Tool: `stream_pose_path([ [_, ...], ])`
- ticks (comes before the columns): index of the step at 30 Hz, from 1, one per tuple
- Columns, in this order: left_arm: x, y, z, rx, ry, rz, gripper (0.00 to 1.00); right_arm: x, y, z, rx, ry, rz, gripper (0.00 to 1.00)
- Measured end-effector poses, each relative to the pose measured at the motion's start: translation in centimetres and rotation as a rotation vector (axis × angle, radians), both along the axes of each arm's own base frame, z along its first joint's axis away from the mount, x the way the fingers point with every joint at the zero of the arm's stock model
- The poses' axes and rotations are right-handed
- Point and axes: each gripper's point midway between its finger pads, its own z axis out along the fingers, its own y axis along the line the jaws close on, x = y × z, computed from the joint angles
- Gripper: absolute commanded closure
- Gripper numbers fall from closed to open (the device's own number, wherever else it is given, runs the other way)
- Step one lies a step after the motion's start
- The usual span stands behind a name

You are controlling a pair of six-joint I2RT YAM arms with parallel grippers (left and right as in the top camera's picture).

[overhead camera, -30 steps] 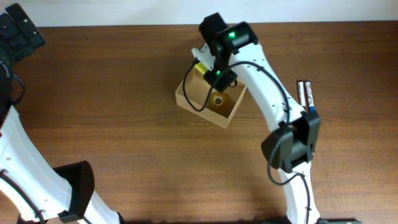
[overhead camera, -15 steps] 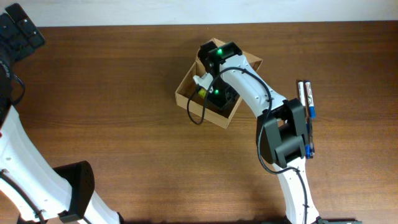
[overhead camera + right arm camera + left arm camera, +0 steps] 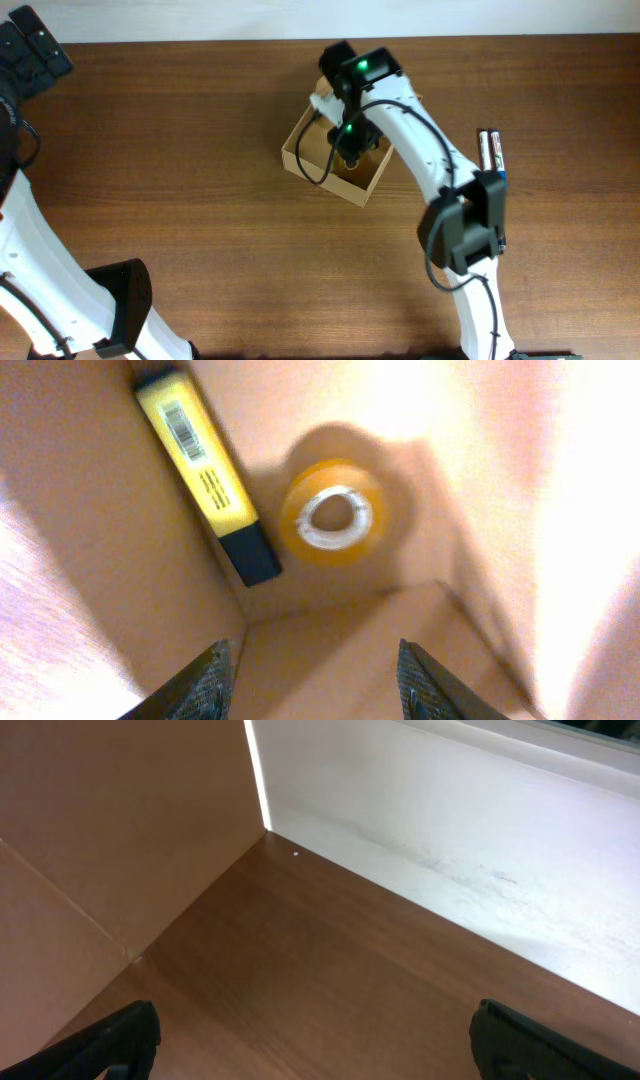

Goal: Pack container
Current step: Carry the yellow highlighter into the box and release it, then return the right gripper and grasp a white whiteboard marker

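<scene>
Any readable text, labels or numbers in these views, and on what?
Nothing can be read.
Marker in the box: barcode and black print, too blurred to read.
Pens: any print is too small to read.

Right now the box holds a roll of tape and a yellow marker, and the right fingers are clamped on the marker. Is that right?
No. The right wrist view shows the right fingers spread open and empty; the yellow marker lies loose in the box beside the roll of tape.
</scene>
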Motion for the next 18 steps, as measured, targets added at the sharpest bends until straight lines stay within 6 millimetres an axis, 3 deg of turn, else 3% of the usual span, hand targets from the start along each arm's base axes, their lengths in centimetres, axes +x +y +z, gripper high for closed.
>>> stream_pose_path([
  [6,0.0,0.0,0.0,0.000,0.000,0.000,0.00,-0.2,-2.0,10.1,0.048,-0.236,-0.077,0.46],
  [9,0.0,0.0,0.0,0.000,0.000,0.000,0.00,-1.2,-4.6,16.0,0.099,-0.361,-0.154,0.46],
  [12,0.0,0.0,0.0,0.000,0.000,0.000,0.00,-1.9,-8.9,20.4,0.132,-0.466,-0.271,0.43],
  [14,0.0,0.0,0.0,0.000,0.000,0.000,0.00,-2.0,-13.0,22.6,0.140,-0.535,-0.381,0.38],
  [16,0.0,0.0,0.0,0.000,0.000,0.000,0.00,-2.0,-17.1,23.8,0.130,-0.583,-0.496,0.35],
  [18,0.0,0.0,0.0,0.000,0.000,0.000,0.00,-1.9,-21.3,23.7,0.111,-0.603,-0.607,0.31],
])
